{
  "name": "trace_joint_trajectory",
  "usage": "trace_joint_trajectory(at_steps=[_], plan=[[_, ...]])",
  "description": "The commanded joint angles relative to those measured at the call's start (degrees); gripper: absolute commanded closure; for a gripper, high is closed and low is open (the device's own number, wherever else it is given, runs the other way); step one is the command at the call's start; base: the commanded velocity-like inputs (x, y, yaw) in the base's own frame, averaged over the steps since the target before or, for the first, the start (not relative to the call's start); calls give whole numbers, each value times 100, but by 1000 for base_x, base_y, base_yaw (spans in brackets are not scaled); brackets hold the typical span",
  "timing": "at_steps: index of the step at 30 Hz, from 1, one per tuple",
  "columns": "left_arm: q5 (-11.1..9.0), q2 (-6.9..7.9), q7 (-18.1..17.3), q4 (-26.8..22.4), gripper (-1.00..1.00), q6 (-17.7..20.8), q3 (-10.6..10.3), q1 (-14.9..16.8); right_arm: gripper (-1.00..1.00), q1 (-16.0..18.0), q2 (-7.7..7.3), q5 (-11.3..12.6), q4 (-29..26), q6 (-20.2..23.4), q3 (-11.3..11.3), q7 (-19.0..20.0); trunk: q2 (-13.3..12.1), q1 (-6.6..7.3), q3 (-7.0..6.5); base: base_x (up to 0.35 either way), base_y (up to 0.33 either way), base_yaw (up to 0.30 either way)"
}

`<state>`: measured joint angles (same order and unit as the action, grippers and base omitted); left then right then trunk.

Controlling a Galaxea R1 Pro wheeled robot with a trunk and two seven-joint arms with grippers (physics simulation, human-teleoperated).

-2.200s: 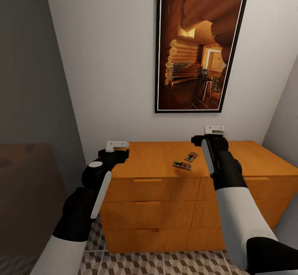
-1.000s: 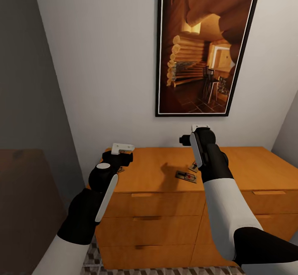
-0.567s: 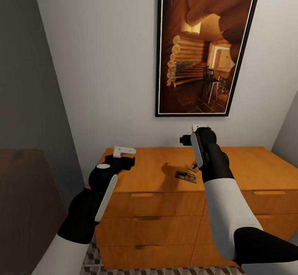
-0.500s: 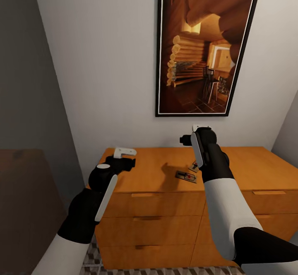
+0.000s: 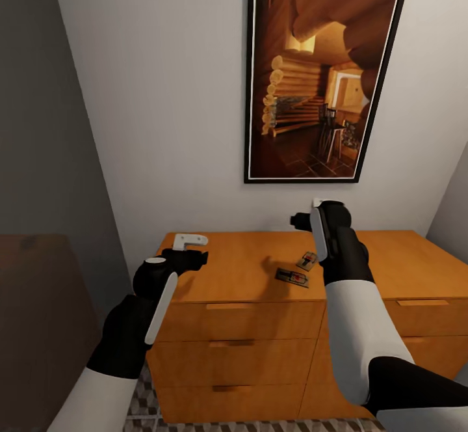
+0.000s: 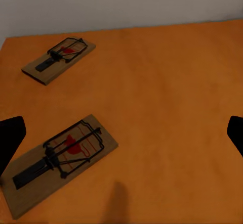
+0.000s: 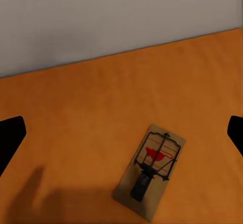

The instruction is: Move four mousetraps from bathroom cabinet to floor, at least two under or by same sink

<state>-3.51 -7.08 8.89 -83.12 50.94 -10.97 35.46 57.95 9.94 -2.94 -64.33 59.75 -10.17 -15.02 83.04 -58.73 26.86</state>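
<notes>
The orange-brown cabinet (image 5: pixel 247 263) stands against the wall in the head view. Two mousetraps (image 5: pixel 292 278) (image 5: pixel 307 261) lie on its top near the middle. My right gripper (image 5: pixel 311 220) hovers just above and behind them. It is open in the right wrist view (image 7: pixel 121 135), with one mousetrap (image 7: pixel 151 176) lying below the gap. My left gripper (image 5: pixel 190 257) hangs over the cabinet's left end. It is open in the left wrist view (image 6: pixel 121 138), above a mousetrap (image 6: pixel 61 163), with another mousetrap (image 6: pixel 59 59) farther off toward the wall. The sink is out of view.
A large framed picture of a log interior (image 5: pixel 318 74) hangs on the white wall above the cabinet. A dark brown piece of furniture (image 5: pixel 45 308) stands at the left. Cube-patterned bathroom floor tiles (image 5: pixel 144 398) show in front of the cabinet.
My right gripper has shifted right, uncovering the farther mousetrap. My left gripper has drawn back a little to the left. Before that, the camera came closer to the cabinet.
</notes>
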Motion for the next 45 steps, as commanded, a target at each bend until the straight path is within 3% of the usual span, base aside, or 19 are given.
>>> trace_joint_trajectory(at_steps=[1,11,18,26,33,45], plan=[[-38,0,47,8,-100,23,1,5,-100,6,6,-25,-3,25,-33,14,4,0,7,0,0,0],[-31,-1,67,125,-100,13,22,5,-100,6,6,-37,77,25,-248,18,4,0,7,0,0,0],[-27,-3,75,136,-100,12,26,5,-100,6,6,-91,84,25,-802,-4,4,0,7,0,0,0],[-27,-4,77,140,-100,12,24,5,-100,6,6,-342,42,25,-1135,-9,4,0,7,0,0,0],[-27,1,79,174,-100,12,28,5,-100,6,6,-426,23,25,-1288,-12,4,0,7,0,0,0],[-21,-1,84,190,-100,6,33,5,-100,6,6,-445,8,25,-1321,-36,4,0,7,0,0,0]])
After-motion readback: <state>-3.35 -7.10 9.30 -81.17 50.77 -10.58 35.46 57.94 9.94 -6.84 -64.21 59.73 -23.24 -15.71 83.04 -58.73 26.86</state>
